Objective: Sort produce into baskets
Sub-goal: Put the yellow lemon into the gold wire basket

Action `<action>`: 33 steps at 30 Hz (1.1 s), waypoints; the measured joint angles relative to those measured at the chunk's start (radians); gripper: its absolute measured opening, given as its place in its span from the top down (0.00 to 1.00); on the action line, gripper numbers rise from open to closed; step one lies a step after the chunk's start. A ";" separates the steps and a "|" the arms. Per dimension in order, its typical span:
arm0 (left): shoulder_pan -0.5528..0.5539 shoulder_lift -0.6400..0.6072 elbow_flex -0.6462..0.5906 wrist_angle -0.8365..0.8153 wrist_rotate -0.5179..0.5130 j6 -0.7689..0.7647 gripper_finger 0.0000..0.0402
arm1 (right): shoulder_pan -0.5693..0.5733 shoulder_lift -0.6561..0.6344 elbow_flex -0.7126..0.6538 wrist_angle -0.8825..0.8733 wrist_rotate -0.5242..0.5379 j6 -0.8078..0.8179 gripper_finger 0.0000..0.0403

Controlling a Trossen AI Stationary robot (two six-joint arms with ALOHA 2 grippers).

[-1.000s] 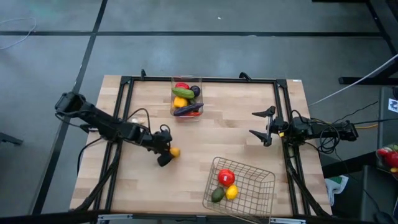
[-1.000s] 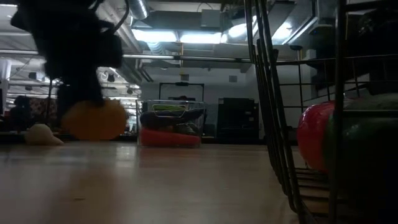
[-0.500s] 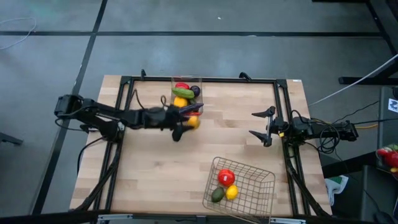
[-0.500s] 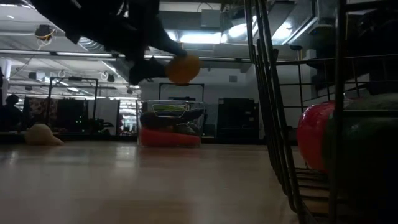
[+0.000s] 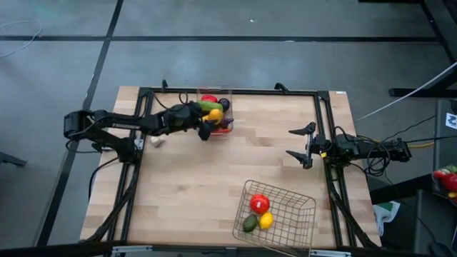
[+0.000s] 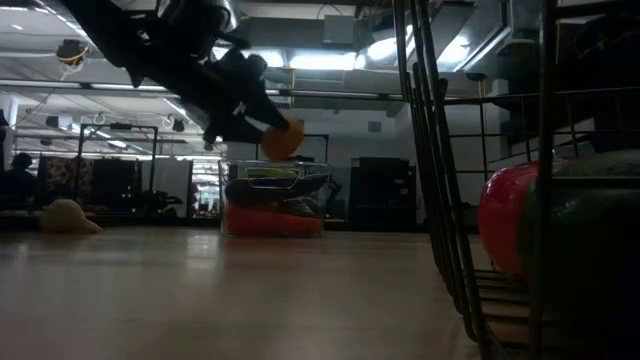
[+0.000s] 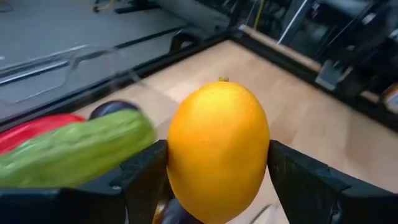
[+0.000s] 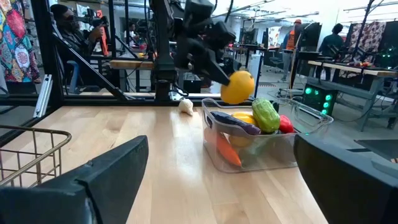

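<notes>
High view showed the left gripper clamping an orange fruit above the nearly full clear bin; right gripper waited, spread wide; one white piece was left unsorted.

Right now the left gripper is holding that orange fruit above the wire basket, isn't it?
Not quite. The left gripper does hold the orange fruit, but above the clear plastic bin, not the wire basket. The high view shows it.
</notes>
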 joint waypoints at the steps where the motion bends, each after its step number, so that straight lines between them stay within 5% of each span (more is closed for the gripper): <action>1: 0.007 0.000 0.000 -0.015 0.000 0.004 0.34 | 0.000 0.000 0.000 0.000 0.000 0.000 0.01; 22: 0.046 0.000 0.000 -0.131 0.004 -0.020 0.34 | 0.000 0.000 0.000 0.000 0.000 0.000 0.01; 28: 0.026 0.000 0.000 0.090 0.136 -0.063 0.34 | 0.000 0.000 0.000 0.000 0.000 0.000 0.01; 33: -0.093 0.000 0.000 0.245 0.231 -0.120 0.34 | 0.000 0.000 0.000 0.000 0.000 0.000 0.01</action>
